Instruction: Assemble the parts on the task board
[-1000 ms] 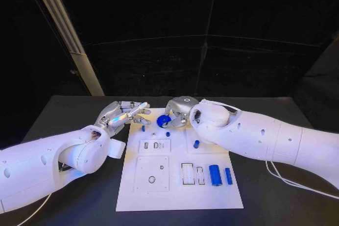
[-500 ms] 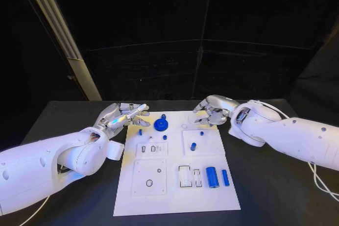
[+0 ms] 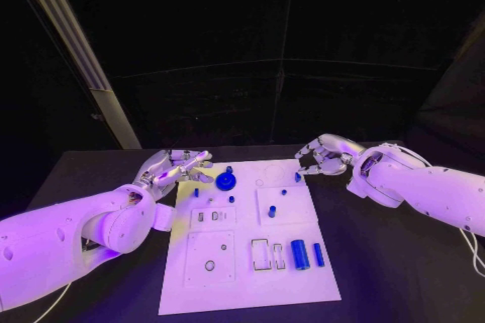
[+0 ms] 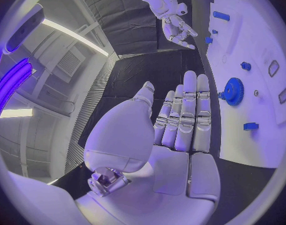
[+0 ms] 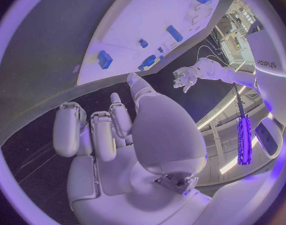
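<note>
White task board (image 3: 247, 281) lies mid-tabletop (image 3: 394, 267); a blue gear (image 3: 226, 182) stands near its far end. Left hand (image 3: 174, 167) and right hand (image 3: 325, 157) hover at the far corners, fingers apart, holding nothing.

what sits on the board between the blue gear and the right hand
In the head view, bare task board with a faint round recess lies between the blue gear and the right hand; a small blue part stands at the board's right edge.

The right hand (image 5: 127, 130) hangs empty over the dark bench (image 5: 49, 65), fingers loosely curled and apart, just off the edge of the white task board (image 5: 136, 15), which carries several small blue parts (image 5: 105, 59), while the left hand (image 5: 183, 77) hovers beyond.
</note>
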Action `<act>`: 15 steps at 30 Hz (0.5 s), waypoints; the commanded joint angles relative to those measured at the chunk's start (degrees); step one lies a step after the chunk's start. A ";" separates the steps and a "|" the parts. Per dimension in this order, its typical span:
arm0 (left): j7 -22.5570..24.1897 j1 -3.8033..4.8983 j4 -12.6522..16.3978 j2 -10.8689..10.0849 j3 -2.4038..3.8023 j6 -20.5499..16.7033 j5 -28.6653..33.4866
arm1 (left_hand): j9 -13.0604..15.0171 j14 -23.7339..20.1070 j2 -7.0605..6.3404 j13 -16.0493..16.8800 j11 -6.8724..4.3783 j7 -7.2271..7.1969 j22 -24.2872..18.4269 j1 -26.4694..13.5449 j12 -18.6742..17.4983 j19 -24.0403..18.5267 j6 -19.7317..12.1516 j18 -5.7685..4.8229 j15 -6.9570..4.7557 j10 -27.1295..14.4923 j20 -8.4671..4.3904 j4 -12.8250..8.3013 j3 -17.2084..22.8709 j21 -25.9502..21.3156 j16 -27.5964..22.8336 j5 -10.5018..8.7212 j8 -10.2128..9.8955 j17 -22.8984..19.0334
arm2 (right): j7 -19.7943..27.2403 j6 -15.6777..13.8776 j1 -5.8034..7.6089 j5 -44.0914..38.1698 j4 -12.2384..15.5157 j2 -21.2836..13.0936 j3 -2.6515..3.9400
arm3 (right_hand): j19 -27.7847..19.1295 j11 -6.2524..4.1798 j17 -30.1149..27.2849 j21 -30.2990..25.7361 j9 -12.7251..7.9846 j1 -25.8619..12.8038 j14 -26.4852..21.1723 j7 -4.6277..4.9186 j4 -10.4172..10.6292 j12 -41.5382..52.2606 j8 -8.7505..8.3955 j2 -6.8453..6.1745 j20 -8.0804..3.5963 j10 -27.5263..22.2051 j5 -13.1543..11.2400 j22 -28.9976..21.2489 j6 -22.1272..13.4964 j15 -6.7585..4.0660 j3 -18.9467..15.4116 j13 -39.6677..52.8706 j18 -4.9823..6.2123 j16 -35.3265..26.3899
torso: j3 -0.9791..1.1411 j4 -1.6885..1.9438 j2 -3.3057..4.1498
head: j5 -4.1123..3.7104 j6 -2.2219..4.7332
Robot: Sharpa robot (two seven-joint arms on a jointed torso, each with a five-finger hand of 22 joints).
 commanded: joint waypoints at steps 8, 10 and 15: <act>0.51 -0.06 -0.35 0.43 -0.03 0.88 0.18 | -0.01 -0.35 0.59 0.01 0.11 0.23 -0.07 -0.02 -0.24 -0.15 -0.08 0.71 0.11 -0.05 0.30 -0.40 -0.05 -0.14 0.31 -0.05 -0.22 0.14 | 1.30 2.21 -0.34 -1.55 -3.41 2.04 0.01 | -0.43 0.09 6.73 -0.42 -0.07 0.69 4.15 0.05 -0.42 -0.24 -0.14 0.07 -0.10 -0.43 0.63 -0.12 -0.55 0.09 -0.05 -0.10 0.58 -0.32 | -0.19 0.23 0.06 | -0.07 -0.66; 0.51 -0.08 -0.39 0.49 -0.04 0.90 0.18 | -0.01 -0.35 0.59 0.01 0.11 0.23 -0.07 -0.02 -0.24 -0.15 -0.08 0.71 0.11 -0.05 0.30 -0.40 -0.05 -0.14 0.31 -0.05 -0.22 0.14 | 1.17 2.86 -0.55 -1.84 -3.81 2.37 0.01 | -0.45 0.08 6.74 -0.44 -0.07 0.73 4.15 0.04 -0.45 -0.23 -0.12 0.10 -0.10 -0.42 0.67 -0.16 -0.55 0.09 -0.05 -0.09 0.59 -0.31 | -0.24 0.23 0.04 | -0.09 -0.73; 0.51 -0.11 -0.51 0.51 -0.04 0.88 0.18 | -0.01 -0.35 0.59 0.01 0.11 0.23 -0.07 -0.02 -0.24 -0.15 -0.08 0.71 0.11 -0.05 0.30 -0.40 -0.05 -0.14 0.31 -0.05 -0.22 0.14 | 1.02 4.31 -0.98 -2.48 -4.51 2.84 0.00 | -0.42 0.07 6.83 -0.43 0.00 0.90 4.17 0.02 -0.62 -0.16 0.05 0.23 -0.10 -0.38 0.82 -0.12 -0.33 0.08 -0.04 -0.02 0.58 -0.28 | -0.23 0.14 -0.02 | -0.04 -1.00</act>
